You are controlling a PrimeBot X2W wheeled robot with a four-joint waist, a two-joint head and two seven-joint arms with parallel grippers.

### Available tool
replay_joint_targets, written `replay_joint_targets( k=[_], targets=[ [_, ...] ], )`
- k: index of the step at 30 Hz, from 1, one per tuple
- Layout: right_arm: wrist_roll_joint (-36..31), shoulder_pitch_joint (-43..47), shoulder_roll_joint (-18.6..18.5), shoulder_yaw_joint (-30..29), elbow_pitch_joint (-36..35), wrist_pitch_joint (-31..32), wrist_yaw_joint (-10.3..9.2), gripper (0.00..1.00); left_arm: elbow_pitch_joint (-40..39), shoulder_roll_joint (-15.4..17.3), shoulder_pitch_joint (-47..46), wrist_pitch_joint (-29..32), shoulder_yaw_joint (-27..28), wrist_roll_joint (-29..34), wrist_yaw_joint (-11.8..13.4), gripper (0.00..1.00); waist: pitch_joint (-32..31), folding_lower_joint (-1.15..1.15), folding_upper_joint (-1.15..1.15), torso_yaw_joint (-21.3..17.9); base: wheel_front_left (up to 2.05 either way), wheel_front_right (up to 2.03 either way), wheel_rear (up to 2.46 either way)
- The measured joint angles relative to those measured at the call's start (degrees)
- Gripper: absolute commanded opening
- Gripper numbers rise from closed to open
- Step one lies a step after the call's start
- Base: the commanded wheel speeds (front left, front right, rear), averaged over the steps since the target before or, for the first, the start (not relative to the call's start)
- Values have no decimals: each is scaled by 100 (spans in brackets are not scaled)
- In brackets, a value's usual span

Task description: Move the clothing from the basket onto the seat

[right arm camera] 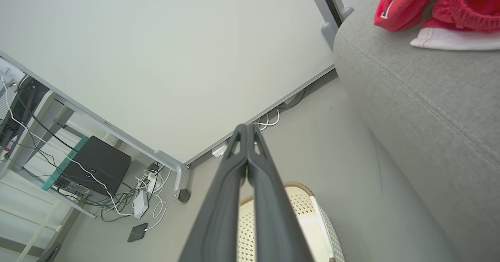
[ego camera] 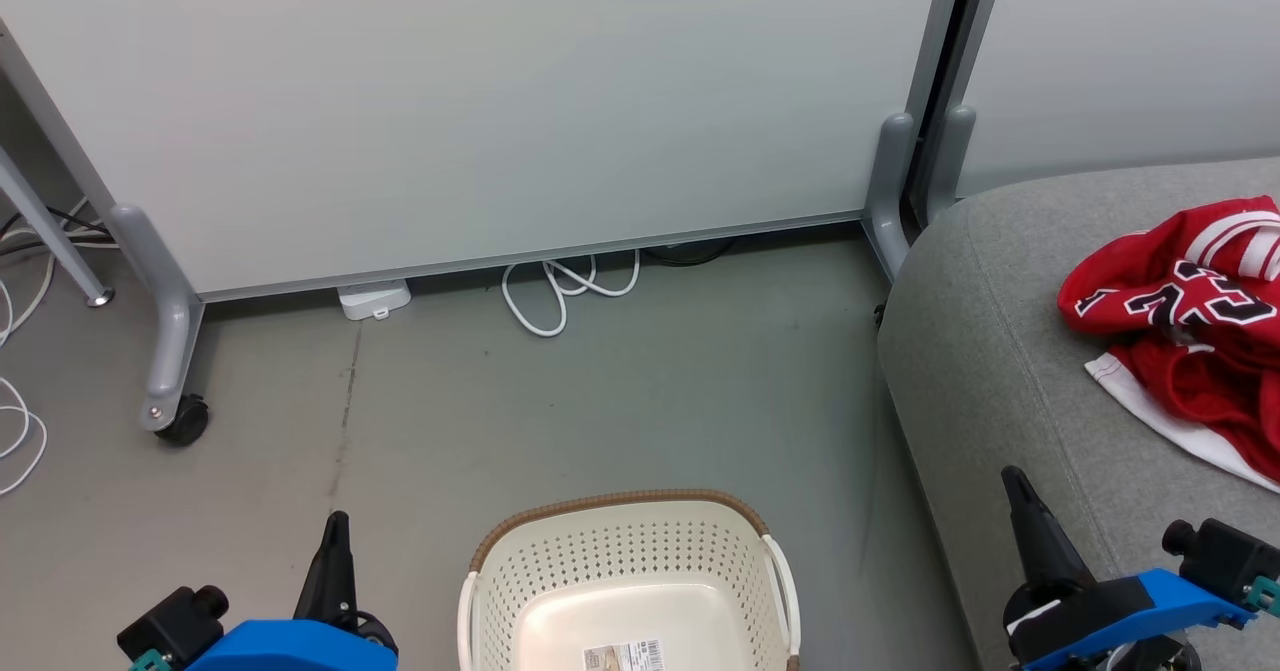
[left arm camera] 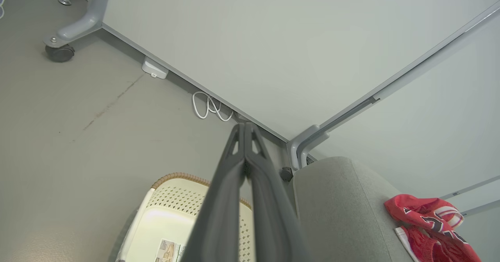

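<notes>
Red soft-fabric clothing (ego camera: 1190, 321) with black numerals is lying crumpled on the light grey woven sofa seat (ego camera: 990, 351). Cream perforated plastic basket (ego camera: 620, 503) is standing on the floor (ego camera: 600, 401) beside it. Left claw (ego camera: 338, 521) and right claw (ego camera: 1012, 479) are hovering fully closed, empty.

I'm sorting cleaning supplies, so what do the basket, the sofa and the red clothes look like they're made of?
Basket: likely moulded cream plastic, matte, perforated walls; brown rim looks woven. Sofa: light grey woven upholstery, weave and seam visible. Clothing: soft red fabric, crumpled; possibly mesh knit, white trim.
</notes>
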Motion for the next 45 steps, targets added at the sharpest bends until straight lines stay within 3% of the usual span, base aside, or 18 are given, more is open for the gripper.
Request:
replay_joint_targets(
  k=[45],
  targets=[
    [2970, -291, 26, -280, 99, 346, 0, 0, -442, -122, -288, 761, 570, -2605, 0, 0, 17, 0, 0, -121, 0, 0, 0]
  ],
)
